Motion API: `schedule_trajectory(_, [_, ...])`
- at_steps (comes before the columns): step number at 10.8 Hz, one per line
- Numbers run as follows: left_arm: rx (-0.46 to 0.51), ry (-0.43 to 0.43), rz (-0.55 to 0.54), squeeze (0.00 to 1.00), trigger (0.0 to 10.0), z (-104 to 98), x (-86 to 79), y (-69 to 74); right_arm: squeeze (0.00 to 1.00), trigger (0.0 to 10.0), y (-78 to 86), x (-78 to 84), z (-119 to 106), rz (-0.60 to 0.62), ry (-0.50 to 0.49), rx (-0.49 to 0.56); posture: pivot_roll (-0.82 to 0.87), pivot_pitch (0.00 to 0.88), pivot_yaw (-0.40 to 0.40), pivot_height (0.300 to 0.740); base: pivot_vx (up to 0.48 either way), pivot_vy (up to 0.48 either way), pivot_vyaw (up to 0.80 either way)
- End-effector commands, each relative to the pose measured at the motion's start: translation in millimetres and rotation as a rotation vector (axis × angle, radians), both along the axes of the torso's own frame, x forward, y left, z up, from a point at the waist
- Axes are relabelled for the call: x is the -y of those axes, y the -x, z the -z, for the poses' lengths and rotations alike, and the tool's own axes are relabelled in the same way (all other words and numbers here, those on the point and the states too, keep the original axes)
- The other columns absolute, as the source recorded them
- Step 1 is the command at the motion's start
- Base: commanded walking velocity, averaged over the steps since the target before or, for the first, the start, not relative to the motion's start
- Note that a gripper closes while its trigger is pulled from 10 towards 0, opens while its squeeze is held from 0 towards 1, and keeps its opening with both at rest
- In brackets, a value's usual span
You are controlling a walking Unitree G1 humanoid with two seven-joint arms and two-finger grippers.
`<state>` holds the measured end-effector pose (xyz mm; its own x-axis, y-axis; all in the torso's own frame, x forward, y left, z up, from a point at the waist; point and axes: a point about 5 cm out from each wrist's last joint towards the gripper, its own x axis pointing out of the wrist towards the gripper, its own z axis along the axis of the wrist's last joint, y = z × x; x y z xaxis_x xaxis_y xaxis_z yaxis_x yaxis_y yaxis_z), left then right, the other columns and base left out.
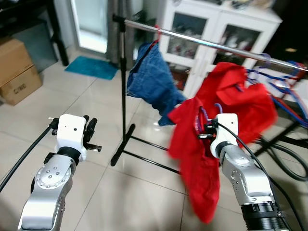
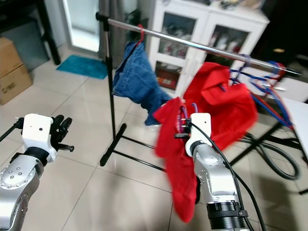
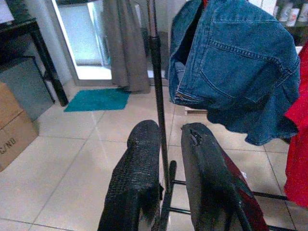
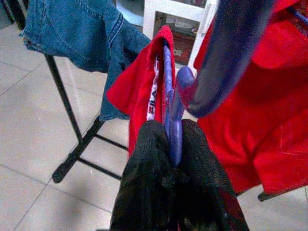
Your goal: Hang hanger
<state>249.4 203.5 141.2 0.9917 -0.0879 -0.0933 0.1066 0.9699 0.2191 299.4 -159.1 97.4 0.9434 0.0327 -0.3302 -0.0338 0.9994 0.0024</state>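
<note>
While the right hand [image 1: 206, 130] pinched the purple hanger [image 4: 171, 108], the rail [image 1: 207, 43] ran sideways above it.

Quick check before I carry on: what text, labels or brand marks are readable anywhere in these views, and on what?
"HIWIN", white neck tape inside the collar of the red shirt, read from the right wrist view; letters slightly blurred.
Dark print on the side of the cardboard box: too small and blurred to read.
Items inside the white cabinet: nothing legible.
</note>
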Motion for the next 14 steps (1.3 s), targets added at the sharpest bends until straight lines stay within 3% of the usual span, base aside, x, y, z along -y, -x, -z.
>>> schedule_trajectory(1, [0.008, 0.003, 0.05, 0.0, 10.0, -1.5, 9.4, 2.7, 0.0, 10.0, -1.5, 12.0, -5.3, 0.068, 0.009, 0.038, 0.22, 0.0, -0.097, 0.74, 0.368, 0.0, 0.0])
schedule_trajectory(2, [-0.005, 0.023, 0.076, 0.0, 10.0, 1.4, 12.9, 5.8, 0.0, 10.0, -0.1, 19.1, -7.9, 0.103, 0.014, 0.054, 0.22, 0.0, -0.095, 0.74, 0.386, 0.0, 0.0])
schedule_trajectory(3, [-0.015, 0.038, 0.082, 0.67, 10.0, 2.8, 14.0, 6.5, 0.0, 10.0, 2.2, 24.4, -7.2, 0.115, 0.03, 0.051, 0.22, 0.0, -0.094, 0.74, 0.401, 0.0, 0.0])
schedule_trajectory(4, [-0.016, 0.048, 0.097, 1.0, 10.0, 2.3, 16.0, 6.1, 0.0, 10.0, 6.3, 28.0, -5.4, 0.113, 0.033, 0.039, 0.22, 0.0, -0.092, 0.74, 0.401, 0.0, 0.0])
schedule_trajectory(14, [-0.006, 0.036, 0.132, 1.0, 10.0, -2.2, 20.7, -0.9, 0.0, 10.0, 3.0, 23.9, -4.2, 0.111, -0.021, 0.054, 0.22, 0.0, -0.071, 0.74, 0.438, 0.0, 0.0])
